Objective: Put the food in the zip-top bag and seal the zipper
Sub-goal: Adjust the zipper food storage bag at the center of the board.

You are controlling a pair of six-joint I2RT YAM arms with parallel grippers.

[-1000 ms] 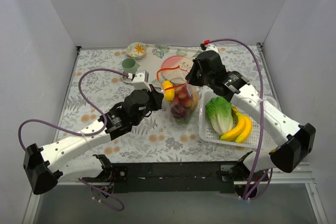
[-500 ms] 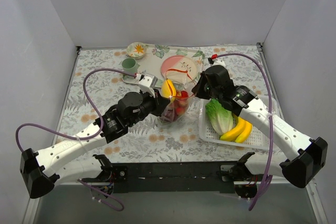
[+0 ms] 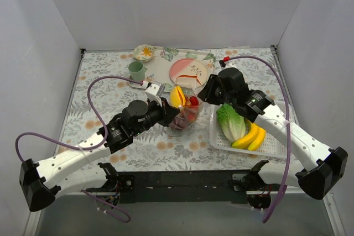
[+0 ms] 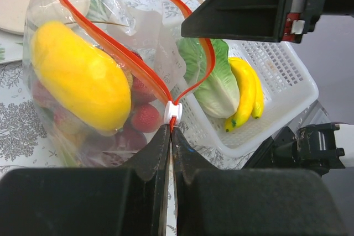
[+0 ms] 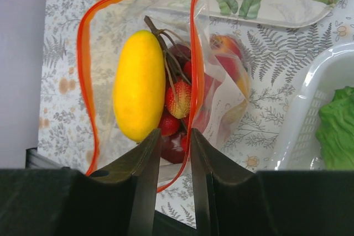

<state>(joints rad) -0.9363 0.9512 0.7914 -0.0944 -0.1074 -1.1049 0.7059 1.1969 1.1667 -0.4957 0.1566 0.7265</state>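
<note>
1. The table (image 3: 99, 75) carries the zip-top bag (image 3: 185, 115) at its centre. The bag stands between the two arms, just left of the white basket (image 3: 221, 143).

2. The food (image 5: 138, 84) is inside the bag: a yellow fruit on top and red fruits below it. I see no task fruit outside the bag, so I judge loading complete and sealing the remaining step.

3. The zipper (image 5: 192, 53) is open and forms a wide loop. Its long axis runs across the table from the left gripper's side towards the right gripper's side.

4. The left gripper (image 4: 170, 134) has its jaws pressed together on the zipper's near end, directly below the white slider (image 4: 173, 113). The open loop extends away from these jaws towards the right arm.

5. The right gripper (image 5: 172, 136) is at the opposite end of the mouth. Its jaws stand slightly apart, with one run of the strip passing by the gap. I cannot confirm any contact.

6. I judge that closure depends on travel along this axis, from the slider end towards the right gripper.
</note>
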